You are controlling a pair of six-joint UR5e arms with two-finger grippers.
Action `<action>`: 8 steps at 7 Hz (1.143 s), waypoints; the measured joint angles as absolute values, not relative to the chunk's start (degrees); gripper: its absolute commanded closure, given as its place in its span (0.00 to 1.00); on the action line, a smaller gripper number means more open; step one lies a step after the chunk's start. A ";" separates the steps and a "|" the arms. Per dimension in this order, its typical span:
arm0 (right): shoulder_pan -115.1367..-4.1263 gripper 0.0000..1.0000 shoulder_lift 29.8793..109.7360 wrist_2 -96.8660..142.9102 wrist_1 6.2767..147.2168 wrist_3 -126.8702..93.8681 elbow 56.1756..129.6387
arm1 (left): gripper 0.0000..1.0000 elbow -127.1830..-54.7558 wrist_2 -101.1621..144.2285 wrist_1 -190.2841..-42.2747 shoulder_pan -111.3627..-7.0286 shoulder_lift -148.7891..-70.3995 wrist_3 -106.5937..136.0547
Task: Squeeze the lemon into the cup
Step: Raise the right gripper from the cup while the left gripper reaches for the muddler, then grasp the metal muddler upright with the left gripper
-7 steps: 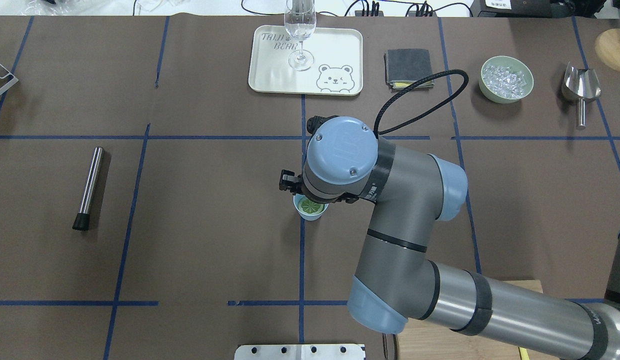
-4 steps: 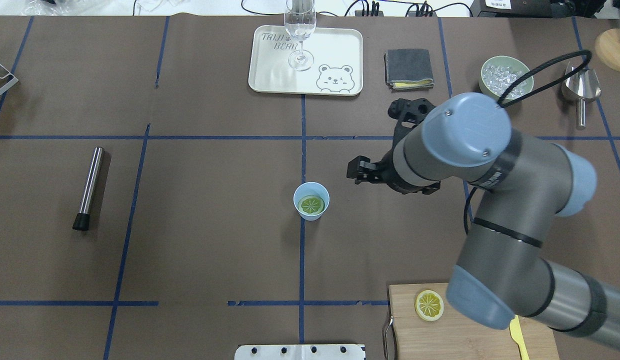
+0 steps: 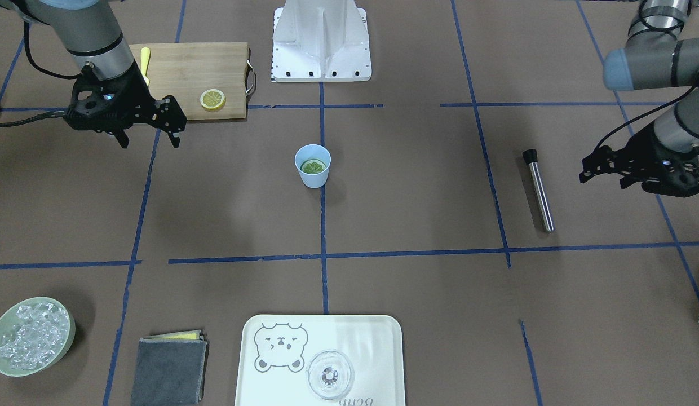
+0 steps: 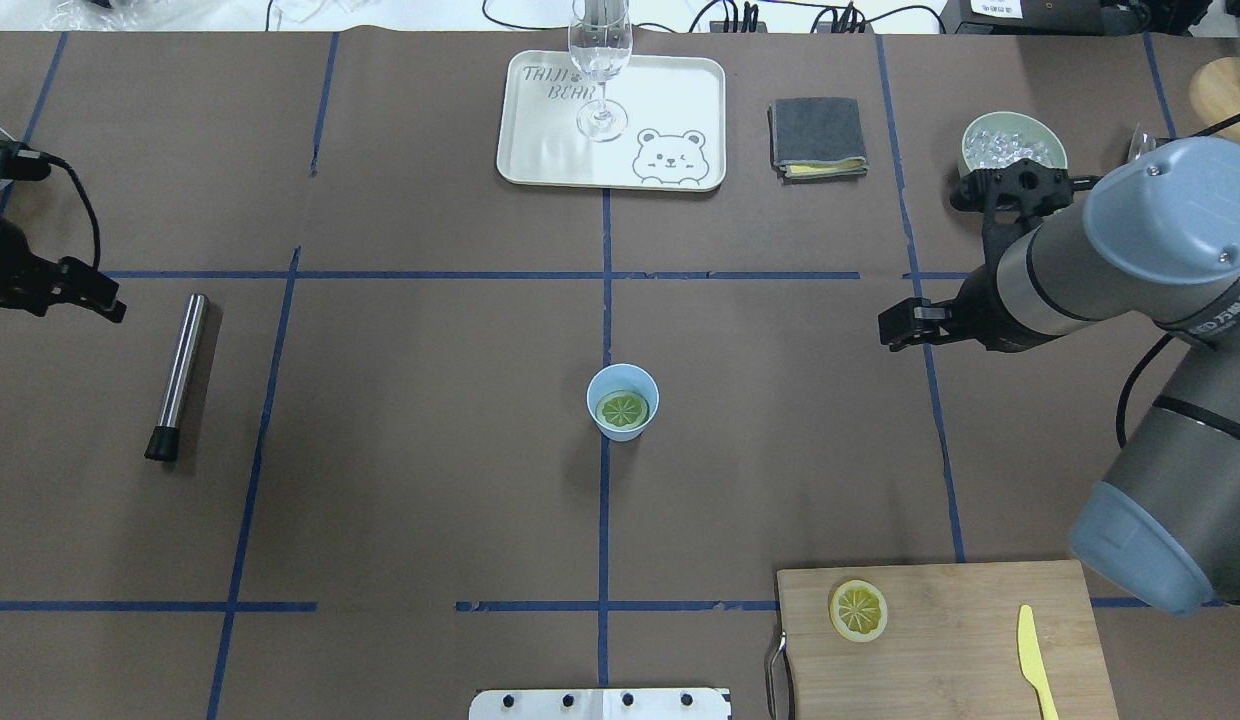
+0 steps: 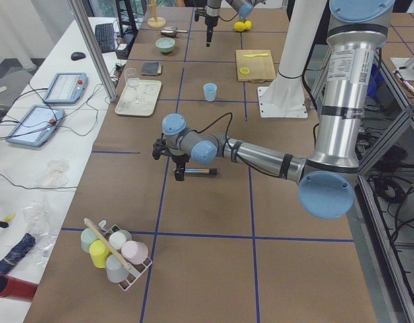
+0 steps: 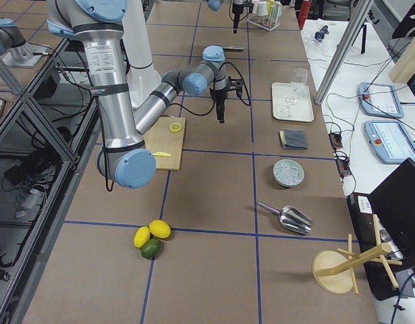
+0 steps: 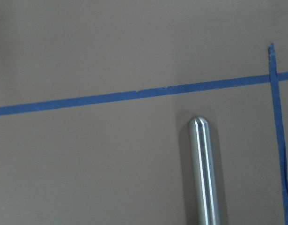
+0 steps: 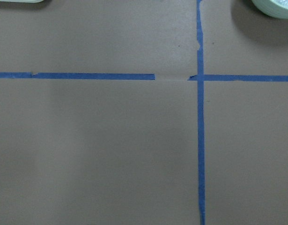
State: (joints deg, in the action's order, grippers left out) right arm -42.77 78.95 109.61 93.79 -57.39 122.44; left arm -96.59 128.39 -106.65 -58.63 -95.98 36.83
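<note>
Between the fingers of my right claw (image 3: 151, 144) was nothing: they stood spread, above the table just off the cutting board (image 3: 186, 62). Well apart, at mid-table, the cup (image 3: 314, 179) stood upright with the lemon (image 3: 314, 166) flat inside. My right wrist camera caught mostly bare table; the front-facing view showed cup and claw together. My left claw (image 3: 594, 169) was spread, too.

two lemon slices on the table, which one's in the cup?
The lemon slice lying flat inside the light-blue cup at the table's centre. The other slice sits on the wooden cutting board, apart from the yellow knife.
</note>
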 measured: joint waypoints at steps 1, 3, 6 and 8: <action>-43.21 0.00 79.48 109.61 93.78 -56.31 122.43 | 0.06 -95.40 125.42 -106.80 -55.50 -97.28 40.00; -43.38 0.00 79.80 109.55 93.78 -55.88 122.16 | 0.31 -90.84 123.57 -106.83 -53.17 -100.94 41.44; -43.36 0.00 79.73 109.53 93.78 -56.00 122.03 | 1.00 -87.53 123.30 -107.01 -51.57 -102.62 40.90; -43.36 0.00 79.66 109.59 93.78 -56.19 122.07 | 1.00 -87.23 123.31 -106.91 -50.99 -103.00 39.70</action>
State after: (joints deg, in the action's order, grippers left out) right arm -43.36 79.66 109.59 93.78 -56.19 122.07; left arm -87.23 123.31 -106.91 -50.99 -103.00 39.70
